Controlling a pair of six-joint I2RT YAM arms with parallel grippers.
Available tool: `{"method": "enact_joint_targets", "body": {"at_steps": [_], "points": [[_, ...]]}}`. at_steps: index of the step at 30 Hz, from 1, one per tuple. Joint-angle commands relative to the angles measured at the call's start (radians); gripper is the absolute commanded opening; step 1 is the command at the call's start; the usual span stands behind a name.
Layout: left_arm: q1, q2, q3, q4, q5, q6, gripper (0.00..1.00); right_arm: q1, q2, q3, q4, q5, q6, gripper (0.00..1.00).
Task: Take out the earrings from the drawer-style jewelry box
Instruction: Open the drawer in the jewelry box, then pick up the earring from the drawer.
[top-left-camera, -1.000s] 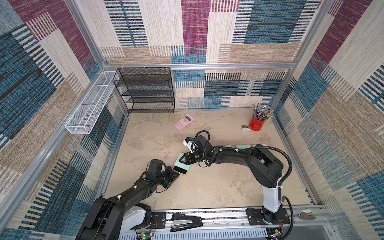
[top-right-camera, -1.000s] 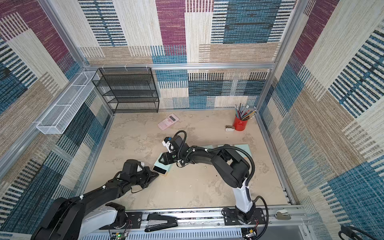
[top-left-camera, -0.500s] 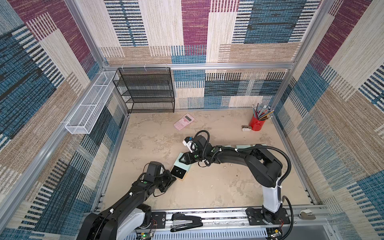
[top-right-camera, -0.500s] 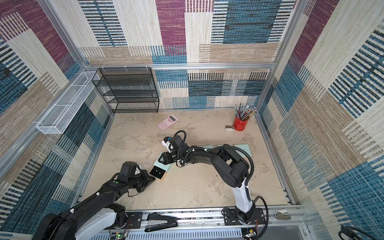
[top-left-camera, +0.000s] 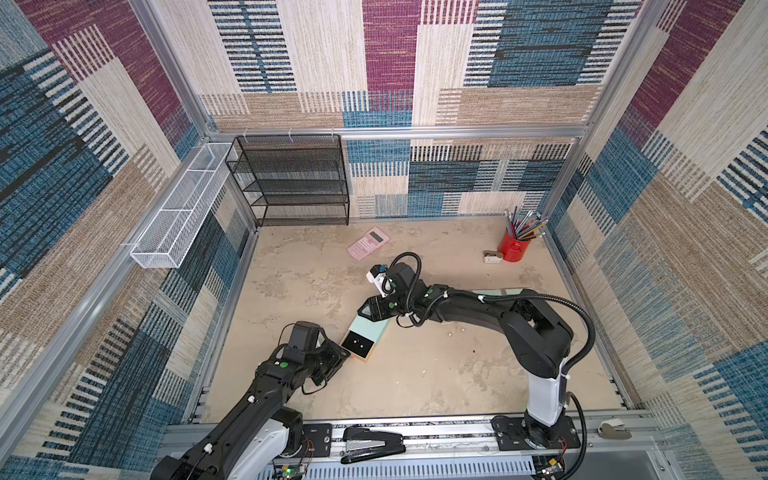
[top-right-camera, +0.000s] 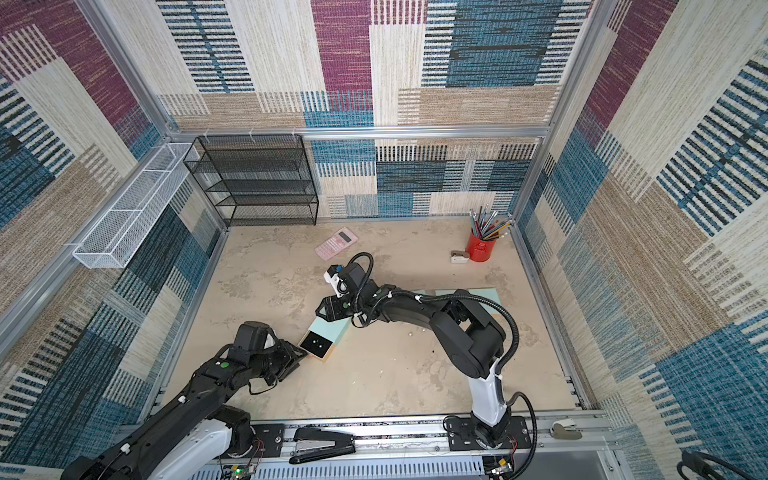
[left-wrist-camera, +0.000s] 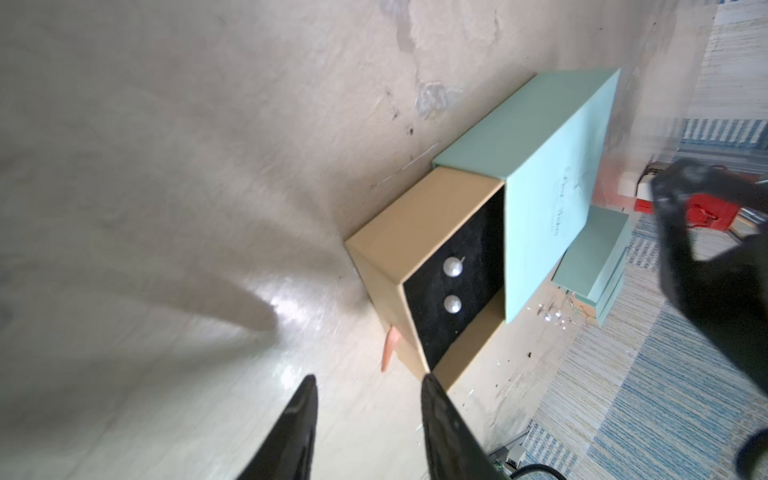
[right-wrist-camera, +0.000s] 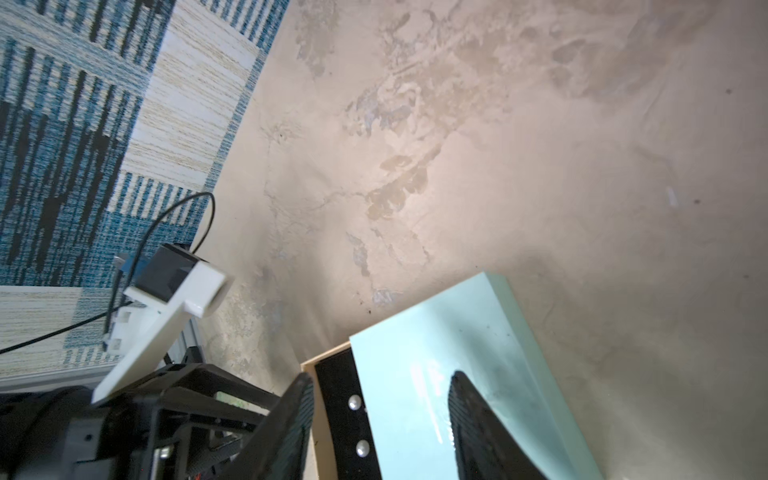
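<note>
At the left hand (left-wrist-camera: 369, 384): fingers partway apart, nothing between them, tips low over the bench (left-wrist-camera: 166, 174) and just short of the near corner of the drawer (left-wrist-camera: 399, 232). Beside that corner, a pink tab (left-wrist-camera: 390, 349), not pinched. Inside the drawer, on black lining (left-wrist-camera: 473, 241), the earrings (left-wrist-camera: 452, 267): two pale round studs side by side, touched by nothing. Behind them, the mint sleeve (left-wrist-camera: 552, 166), covering the rest of the drawer.

At the right hand (right-wrist-camera: 381, 376): fingers about half spread above the sleeve, raised over its far end; not clamped on the sleeve's sides, only hovering.

Farther out on the bench, a second box (left-wrist-camera: 590, 266) with a few tiny glints (left-wrist-camera: 550, 316) beside it, possibly loose studs, too small to be sure.

Step in hand, by the look of it: drawer open, picking not yet begun. Next move, most likely for the left hand: up over the drawer wall, then down onto one stud, fingers narrowed enough to nip the round head without scraping the lining. Needs fine aim and a light squeeze, given small smooth heads apt to slip or flick away, and a straight lift in case of a post stuck in the lining. Then a set-down on bare bench, clear of the box
</note>
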Motion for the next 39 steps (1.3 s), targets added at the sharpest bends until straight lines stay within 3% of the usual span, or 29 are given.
{"method": "enact_joint_targets", "body": {"at_steps": [1,7,11,14,15,20,27,33,39], "points": [[0.0,-0.04,0.033,-0.14,-0.047,0.075,0.43,0.001,-0.037,0.03,-0.032,0.031,-0.019,0.56],[-0.002,-0.064,0.213,-0.242,-0.067,0.288,0.39,-0.004,-0.212,-0.042,-0.05,0.119,-0.04,0.64],[-0.041,0.107,0.354,-0.273,-0.016,0.457,0.39,-0.014,-0.395,-0.179,-0.021,0.199,-0.049,0.82],[-0.11,0.248,0.436,-0.305,-0.054,0.54,0.38,-0.022,-0.552,-0.301,0.016,0.234,-0.054,0.98],[-0.128,0.285,0.455,-0.309,-0.072,0.552,0.37,-0.025,-0.607,-0.343,0.027,0.24,-0.052,0.99],[-0.161,0.378,0.497,-0.307,-0.176,0.57,0.36,-0.039,-0.81,-0.472,-0.003,0.249,-0.032,0.99],[-0.173,0.498,0.527,-0.289,-0.194,0.59,0.28,-0.042,-0.998,-0.587,-0.021,0.22,-0.004,0.99],[-0.175,0.556,0.521,-0.264,-0.217,0.585,0.27,-0.042,-1.056,-0.626,-0.039,0.222,0.0,0.99],[-0.177,0.613,0.526,-0.226,-0.218,0.575,0.26,-0.042,-1.026,-0.652,-0.046,0.184,0.04,0.99]]}}
